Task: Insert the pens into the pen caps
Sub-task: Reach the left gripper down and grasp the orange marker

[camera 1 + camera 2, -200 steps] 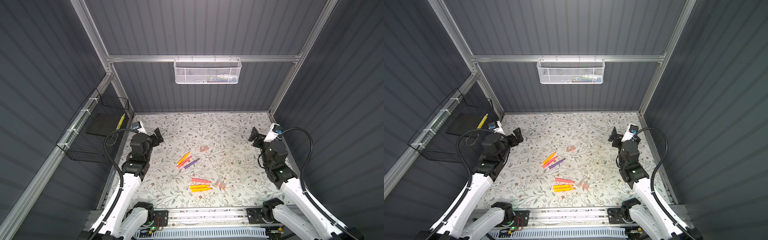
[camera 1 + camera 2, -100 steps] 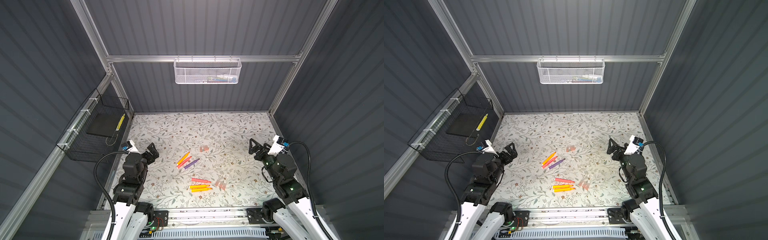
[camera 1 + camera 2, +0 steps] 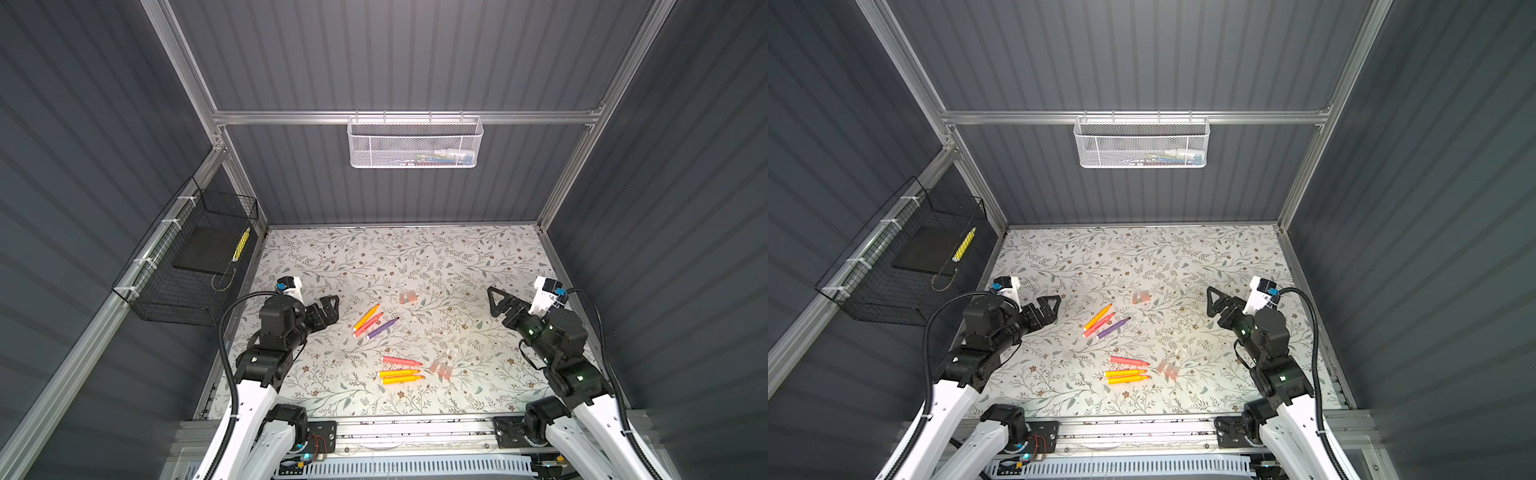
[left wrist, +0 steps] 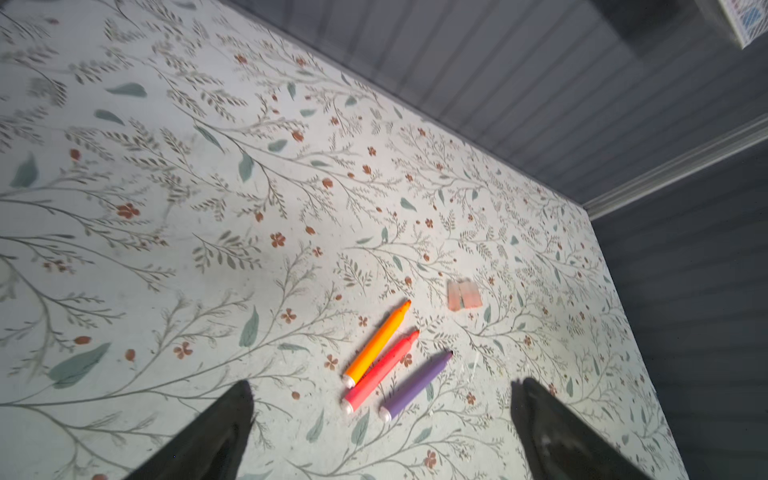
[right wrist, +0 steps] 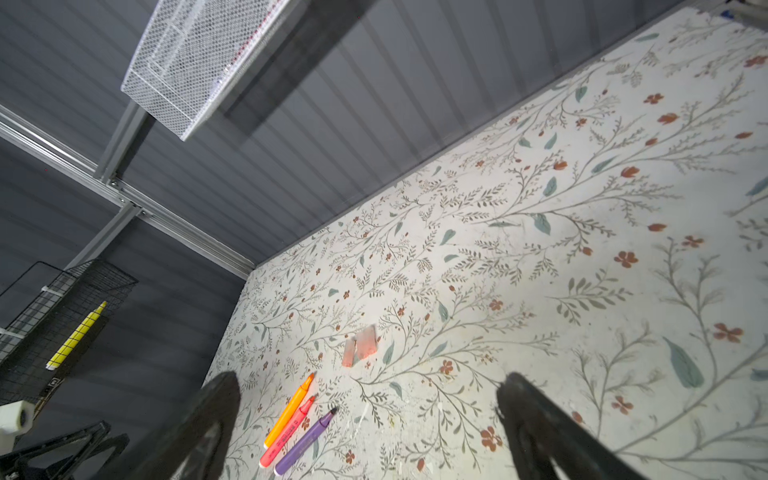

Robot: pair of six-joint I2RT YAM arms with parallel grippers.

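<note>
Wide open and empty: left gripper point(image 3: 331, 304) and right gripper point(image 3: 494, 302) above the floral-print table point(image 3: 374, 257).
Smooth pointed pens point(image 3: 368, 324) lie in trios at centre and 6 o'clock; translucent pinkish tubular pen caps point(image 3: 407, 296) sit at each trio's 2–3 o'clock.

I see six uncapped pens point(image 3: 368, 324) lying flat in two trios (orange, pink, purple slanted; pink and two orange crosswise), pinkish translucent caps point(image 3: 441, 369) near each.

Floral table point(image 3: 415, 257) holds six pens point(image 3: 382, 328) and pen caps point(image 3: 407, 296).
</note>
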